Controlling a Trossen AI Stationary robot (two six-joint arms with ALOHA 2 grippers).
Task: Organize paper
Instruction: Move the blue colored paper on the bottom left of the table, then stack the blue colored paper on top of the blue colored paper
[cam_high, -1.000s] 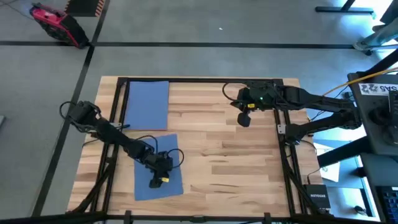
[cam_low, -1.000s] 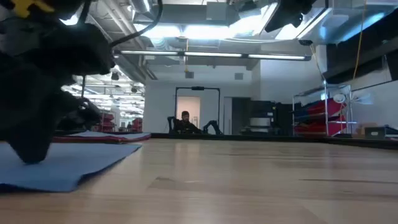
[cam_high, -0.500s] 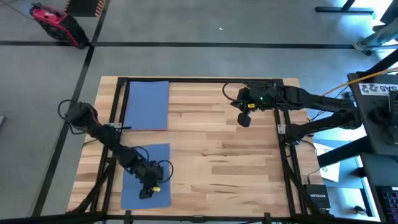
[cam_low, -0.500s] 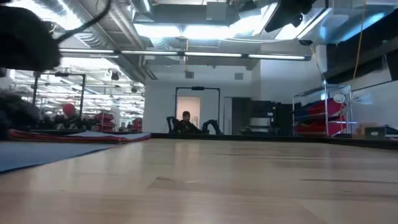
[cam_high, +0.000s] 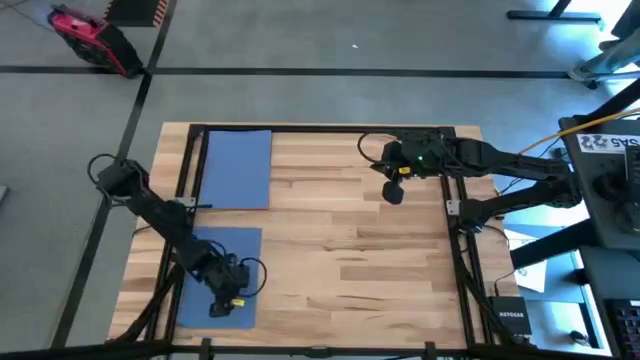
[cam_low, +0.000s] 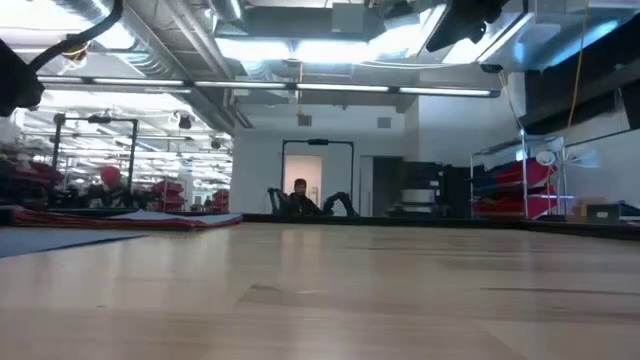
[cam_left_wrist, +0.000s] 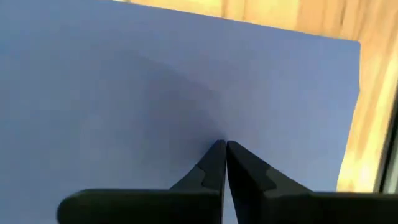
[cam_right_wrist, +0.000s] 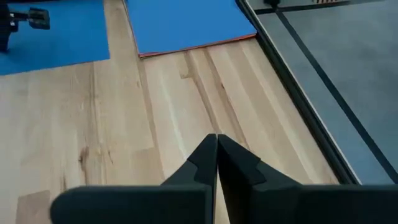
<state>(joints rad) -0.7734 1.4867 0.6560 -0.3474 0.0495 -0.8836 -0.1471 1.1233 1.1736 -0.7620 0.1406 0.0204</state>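
**Paper sheet pinned at table's near left corner**

Blue sheet (cam_high: 222, 275) lies under the left gripper (cam_high: 222, 306), fingers pressed together. Pale wooden table (cam_high: 350, 240) stretches beyond; right gripper (cam_high: 392, 190) hovers closed. A blue stack (cam_high: 237, 168) sits far left.

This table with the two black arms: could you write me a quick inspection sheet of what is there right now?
Surface: pale wooden table, black frame along its edges.
Job's things: loose blue sheet at the near left; paper stack at the far left, blue on top, orange edge beneath.
Clutter: nothing seen.
Grippers: left gripper shut, tips pressed on the loose blue sheet; right gripper shut, above bare wood at the far right.
Cables: black cable looped at each wrist.
Surroundings: grey floor, red tool on it, a seated person far behind.
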